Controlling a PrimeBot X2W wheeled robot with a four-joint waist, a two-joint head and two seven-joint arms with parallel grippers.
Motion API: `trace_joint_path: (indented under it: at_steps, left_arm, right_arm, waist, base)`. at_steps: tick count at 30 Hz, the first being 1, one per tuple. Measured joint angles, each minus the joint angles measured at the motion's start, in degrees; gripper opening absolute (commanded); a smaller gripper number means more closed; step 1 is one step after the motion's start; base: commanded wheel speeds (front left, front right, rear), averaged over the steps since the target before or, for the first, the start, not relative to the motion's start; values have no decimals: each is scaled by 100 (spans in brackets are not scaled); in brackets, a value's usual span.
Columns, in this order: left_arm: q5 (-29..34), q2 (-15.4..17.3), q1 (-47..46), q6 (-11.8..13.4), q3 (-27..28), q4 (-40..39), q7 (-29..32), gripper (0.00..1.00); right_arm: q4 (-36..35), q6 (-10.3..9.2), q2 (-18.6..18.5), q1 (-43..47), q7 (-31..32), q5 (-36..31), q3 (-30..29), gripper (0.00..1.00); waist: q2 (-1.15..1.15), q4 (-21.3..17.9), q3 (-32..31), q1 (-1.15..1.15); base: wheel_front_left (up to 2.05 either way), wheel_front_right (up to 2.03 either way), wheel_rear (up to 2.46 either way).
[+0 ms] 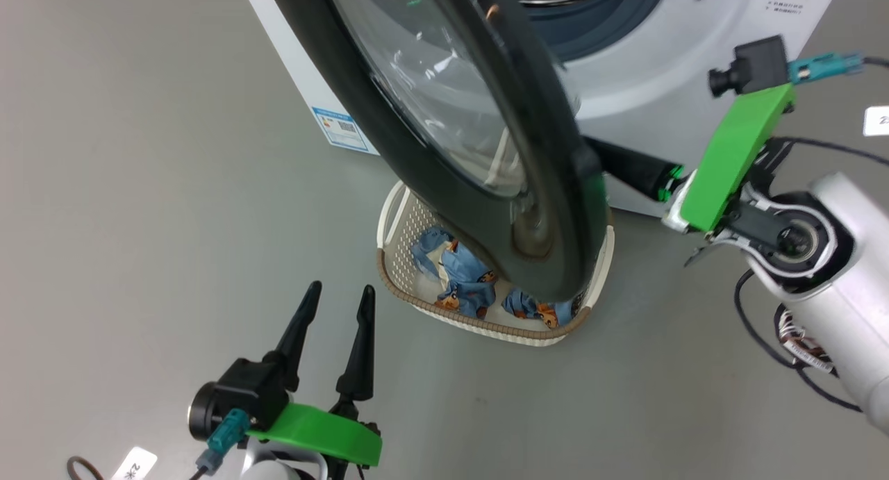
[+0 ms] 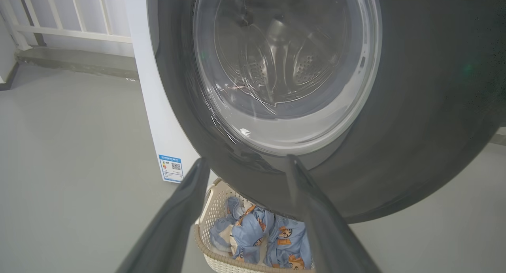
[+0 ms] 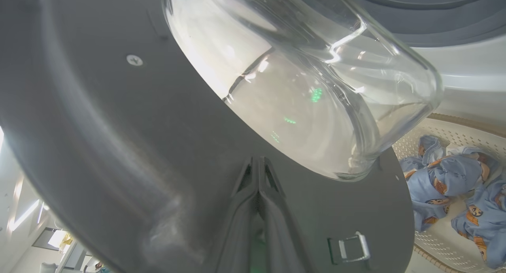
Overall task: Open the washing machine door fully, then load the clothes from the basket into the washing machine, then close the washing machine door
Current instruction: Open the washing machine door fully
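Head view: washing machine door, part-open, lower rim over the basket on the floor at the washing machine's foot; judged stiff, hinged, glossy-slick, best pushed on its inner face. Right gripper: fingers pressed together, empty, tips at that inner face below the glass bulge; left gripper: 2 fingers spread, empty, near the basket. Clothes: soft, light heap inside basket.

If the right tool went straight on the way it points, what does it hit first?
The door. The right tool, shut, points at its grey inner face just below the glass bulge; the tips look very near it, but contact is unclear.
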Motion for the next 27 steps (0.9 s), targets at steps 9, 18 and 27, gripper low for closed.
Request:
trace_joint_path:
  at_steps: [9,18,27]
  left_arm:
    - [111,2,81,-81,97,36,0,100]
    - [156,7,207,-132,148,68,0,100]
    - [160,14,207,-132,176,68,0,100]
  right_arm:
    - [-105,0,197,276,52,15,156,0]
    - [-261,0,497,451,154,55,342,0]
    - [-285,0,620,481,197,53,422,0]
  waist:
    - [0,108,-217,0]
    - [0,211,-379,0]
    - [0,237,-443,0]
  base:
    - [0,0,0]
    - [0,0,0]
    - [0,0,0]
